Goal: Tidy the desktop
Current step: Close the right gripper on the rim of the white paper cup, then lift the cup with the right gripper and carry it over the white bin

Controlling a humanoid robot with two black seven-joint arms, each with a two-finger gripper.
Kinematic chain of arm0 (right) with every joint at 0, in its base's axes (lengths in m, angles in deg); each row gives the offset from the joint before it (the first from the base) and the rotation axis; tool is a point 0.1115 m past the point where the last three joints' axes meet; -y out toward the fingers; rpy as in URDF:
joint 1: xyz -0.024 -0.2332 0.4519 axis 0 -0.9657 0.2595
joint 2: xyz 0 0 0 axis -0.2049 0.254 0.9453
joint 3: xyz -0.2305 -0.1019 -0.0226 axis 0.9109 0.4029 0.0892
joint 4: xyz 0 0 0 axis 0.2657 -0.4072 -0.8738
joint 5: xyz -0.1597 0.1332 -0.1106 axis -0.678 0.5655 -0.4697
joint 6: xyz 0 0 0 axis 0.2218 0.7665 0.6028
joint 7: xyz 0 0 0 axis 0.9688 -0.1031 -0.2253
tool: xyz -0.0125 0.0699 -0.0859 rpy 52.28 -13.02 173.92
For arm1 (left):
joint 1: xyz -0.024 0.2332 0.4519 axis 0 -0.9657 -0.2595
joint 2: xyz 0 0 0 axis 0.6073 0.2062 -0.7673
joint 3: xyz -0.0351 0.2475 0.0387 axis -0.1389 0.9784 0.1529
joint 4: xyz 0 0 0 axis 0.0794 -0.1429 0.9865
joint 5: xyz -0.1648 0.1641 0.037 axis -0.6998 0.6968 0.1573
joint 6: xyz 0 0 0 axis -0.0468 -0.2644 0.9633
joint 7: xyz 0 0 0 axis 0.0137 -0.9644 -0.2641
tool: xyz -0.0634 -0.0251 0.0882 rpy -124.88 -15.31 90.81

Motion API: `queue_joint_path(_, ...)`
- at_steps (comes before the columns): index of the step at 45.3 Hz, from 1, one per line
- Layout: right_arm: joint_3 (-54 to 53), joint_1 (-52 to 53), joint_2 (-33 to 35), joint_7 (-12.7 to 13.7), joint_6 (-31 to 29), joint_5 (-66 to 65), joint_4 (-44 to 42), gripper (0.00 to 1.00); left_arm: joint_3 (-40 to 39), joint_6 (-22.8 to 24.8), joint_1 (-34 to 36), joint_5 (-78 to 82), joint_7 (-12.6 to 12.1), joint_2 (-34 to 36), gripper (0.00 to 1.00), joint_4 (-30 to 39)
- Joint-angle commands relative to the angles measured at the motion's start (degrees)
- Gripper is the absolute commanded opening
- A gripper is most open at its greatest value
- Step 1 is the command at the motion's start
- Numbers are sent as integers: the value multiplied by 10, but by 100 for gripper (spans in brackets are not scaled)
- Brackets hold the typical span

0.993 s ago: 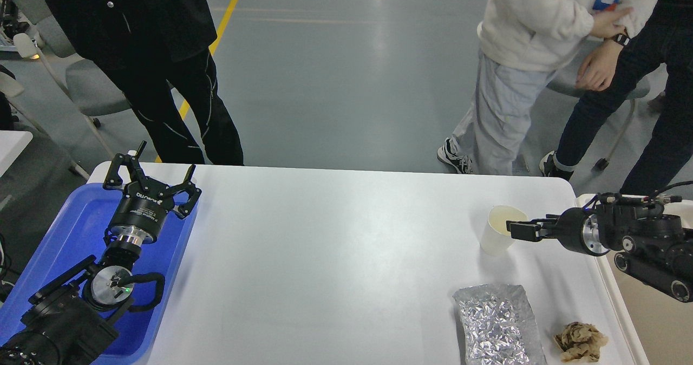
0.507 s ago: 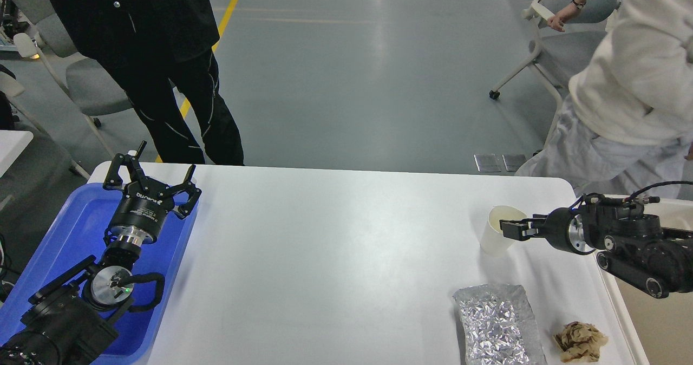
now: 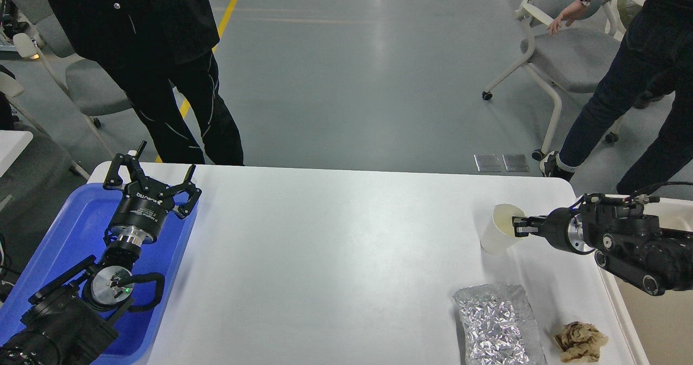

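1. White paper cup [image 3: 498,234] tilts on the bench [image 3: 335,256] near its right far corner; its contents are hidden.
2. Right end effector [image 3: 518,227] pinches narrowly on the cup's rim.
3. Blue tray [image 3: 70,229] lies at the bench's left edge; left end effector [image 3: 151,178] hangs spread wide above it.
4. Crumpled foil [image 3: 495,324] and brown paper wad [image 3: 579,340] lie front right.

Large white desktop [image 3: 335,256] with rounded corners, smooth and glossy, lying flat and level, much of its middle bare, spanning the width from left to right edge.
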Motion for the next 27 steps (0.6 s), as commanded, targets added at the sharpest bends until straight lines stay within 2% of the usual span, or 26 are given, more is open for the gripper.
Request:
queue_joint_path(1,1,10,6,1,-17,8,4,0,0,0,0,0,0,0,100,0)
queue_joint_path(10,0,41,38,0,-43,9,35,0,0,0,0,0,0,0,100,0)
queue_joint_path(27,0,169,223,1,-122,12,288,0,0,0,0,0,0,0,100,0)
